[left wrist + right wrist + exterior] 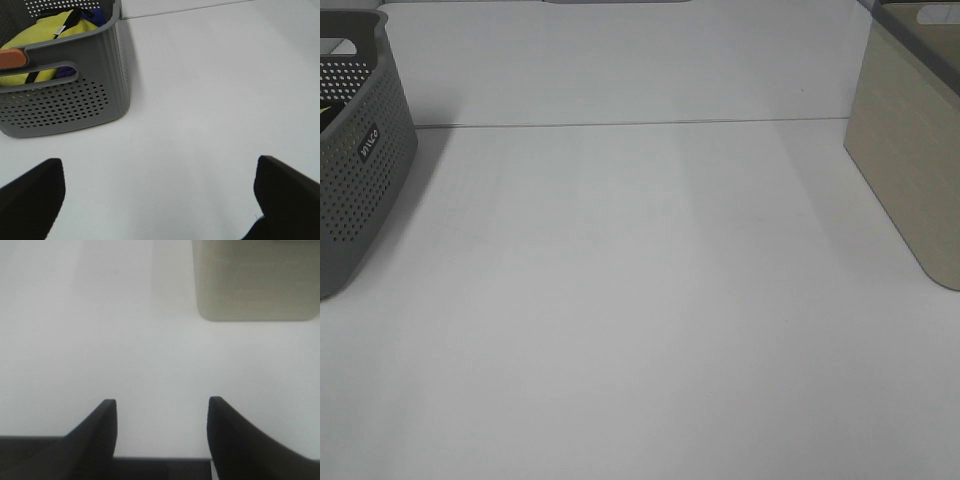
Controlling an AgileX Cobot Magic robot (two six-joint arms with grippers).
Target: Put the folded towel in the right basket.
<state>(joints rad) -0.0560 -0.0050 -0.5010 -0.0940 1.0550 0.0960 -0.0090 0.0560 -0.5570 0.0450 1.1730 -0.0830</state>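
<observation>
A grey perforated basket (360, 170) stands at the left edge of the white table. The left wrist view shows it (70, 100) holding yellow (45, 35) and blue cloths. A beige basket (910, 170) stands at the right edge; the right wrist view shows its wall (255, 285). No folded towel lies on the table; I cannot tell which cloth is the towel. Neither arm shows in the high view. My left gripper (160, 200) is open and empty over bare table. My right gripper (162, 425) is open and empty, short of the beige basket.
A seam line (620, 124) crosses the table at the back. The white tabletop (640, 300) spans the space between the two baskets.
</observation>
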